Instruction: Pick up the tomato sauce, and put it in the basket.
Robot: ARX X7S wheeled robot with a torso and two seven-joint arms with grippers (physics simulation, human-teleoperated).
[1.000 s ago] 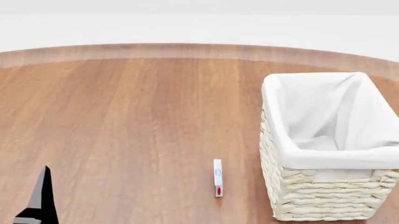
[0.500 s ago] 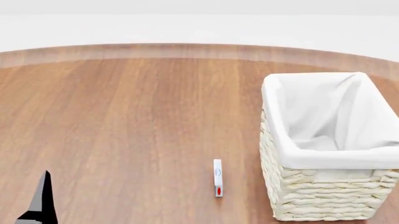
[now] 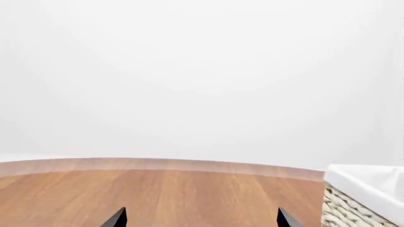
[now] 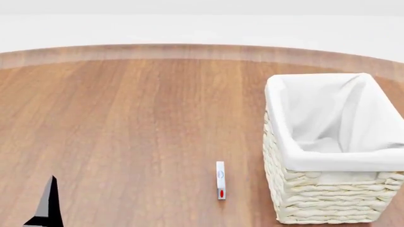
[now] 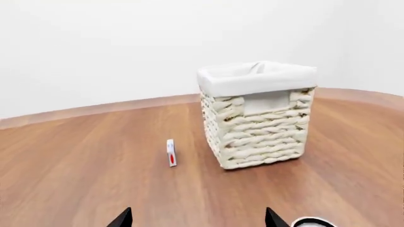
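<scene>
The tomato sauce does not show as such. A silver-white round rim [image 5: 312, 221] peeks in at the edge of the right wrist view, and I cannot tell what it belongs to. The basket [image 4: 328, 189] is cream wicker with a white cloth lining and stands at the right of the wooden table; it also shows in the right wrist view [image 5: 259, 125] and the left wrist view [image 3: 363, 198]. My left gripper [image 3: 202, 220] is open and empty, and one of its fingers [image 4: 48, 204] shows at the bottom left of the head view. My right gripper [image 5: 198, 220] is open and empty above the wood.
A small white upright card with a red spot [image 4: 220, 179] stands left of the basket, and also shows in the right wrist view [image 5: 170, 152]. The round wooden table [image 4: 139, 118] ends in a curved far edge before a white wall.
The left gripper's finger has sunk lower and slightly right at the bottom left of the head view. The basket and card have not moved.
</scene>
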